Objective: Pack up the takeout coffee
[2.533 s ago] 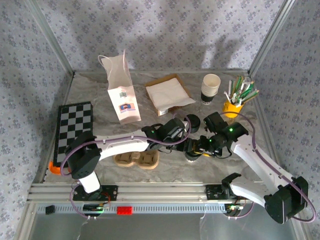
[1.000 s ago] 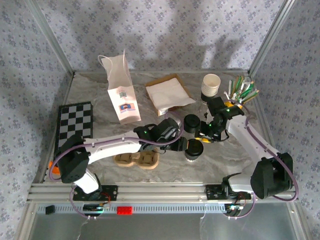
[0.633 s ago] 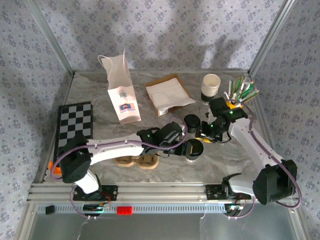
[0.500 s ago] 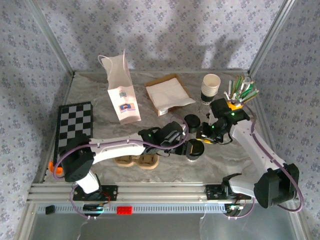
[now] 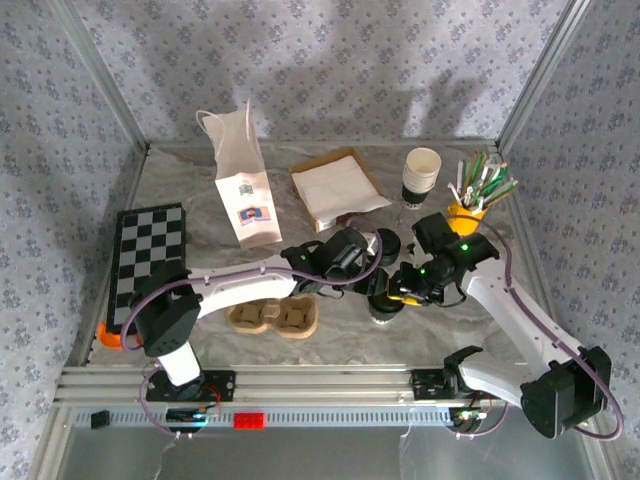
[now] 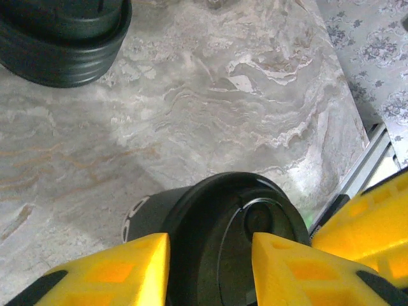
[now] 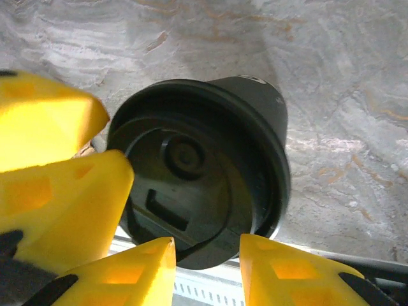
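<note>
The takeout coffee [image 5: 383, 311] stands on the marble table in front of centre, its black lid [image 7: 204, 178] on top. Both grippers crowd over it. My left gripper [image 5: 377, 287] comes in from the left. In the left wrist view its yellow fingers [image 6: 127, 271] stand apart before the lid [image 6: 223, 223], one by the rim, one over the lid's top; contact is unclear. My right gripper [image 5: 403, 292] comes in from the right, jaws apart, with the lid's near rim showing in the gap [image 7: 207, 252]. The left gripper's fingers [image 7: 57, 191] lie against the lid's left edge.
A squat stack of black lids [image 5: 391, 243] [image 6: 60, 38] sits just behind the cup. Behind lie lidless cups [image 5: 421, 175], a yellow holder of stirrers [image 5: 466, 213], napkins on brown card [image 5: 338, 188] and a white paper bag [image 5: 245, 195]. A cardboard carrier [image 5: 272, 318] and checkerboard [image 5: 148, 255] are at left.
My right gripper has come forward and left from beside the lid stack to the cup's top. My left wrist has shifted slightly back; its fingers stay at the cup.
</note>
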You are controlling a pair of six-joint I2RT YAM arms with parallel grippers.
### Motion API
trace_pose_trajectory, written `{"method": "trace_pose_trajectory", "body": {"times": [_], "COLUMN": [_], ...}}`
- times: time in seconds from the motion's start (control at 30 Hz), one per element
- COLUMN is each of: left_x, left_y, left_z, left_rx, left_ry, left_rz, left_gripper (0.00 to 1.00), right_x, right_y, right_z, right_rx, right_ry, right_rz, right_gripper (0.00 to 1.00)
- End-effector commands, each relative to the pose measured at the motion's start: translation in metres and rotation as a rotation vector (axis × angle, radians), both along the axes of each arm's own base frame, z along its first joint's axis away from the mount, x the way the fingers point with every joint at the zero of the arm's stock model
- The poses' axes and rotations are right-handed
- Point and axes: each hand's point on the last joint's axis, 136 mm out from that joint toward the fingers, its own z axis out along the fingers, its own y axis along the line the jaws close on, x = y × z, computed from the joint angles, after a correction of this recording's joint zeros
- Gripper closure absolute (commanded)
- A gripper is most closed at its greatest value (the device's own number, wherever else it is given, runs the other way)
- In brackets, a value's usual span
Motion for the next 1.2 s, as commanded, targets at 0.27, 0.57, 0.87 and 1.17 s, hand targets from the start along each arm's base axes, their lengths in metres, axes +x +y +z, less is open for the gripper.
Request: {"method": "trace_pose_trajectory", "body": {"times": [0.27,0.57,0.87,1.17], "left_x": [-0.001,-0.015,-0.020,-0.026], "left_y": [0.019,0.020,0.023,0.029], "left_z": [0.017,-0.005,-0.022,-0.032], "left_rx": [0.012,0.032,0.064,0.064], "left_ry": [0.022,0.098,0.130,0.150], "left_rz": [0.064,0.064,0.055,0.060], "left_gripper": [0.50,0.51,0.60,0.62], "right_x": [-0.013,-0.015,-0.026,-0.035], "right_y": [-0.003,0.000,-0.012,-0.020], "right_z": [-0.003,-0.013,-0.033,-0.053], "right_rx": [-0.071,-0.106,-0.211,-0.298], "right_ry": [0.036,0.058,0.086,0.110], "right_rz": [0.012,0.047,0.072,0.091], "right_gripper": [0.58,0.59,0.60,0.61]}}
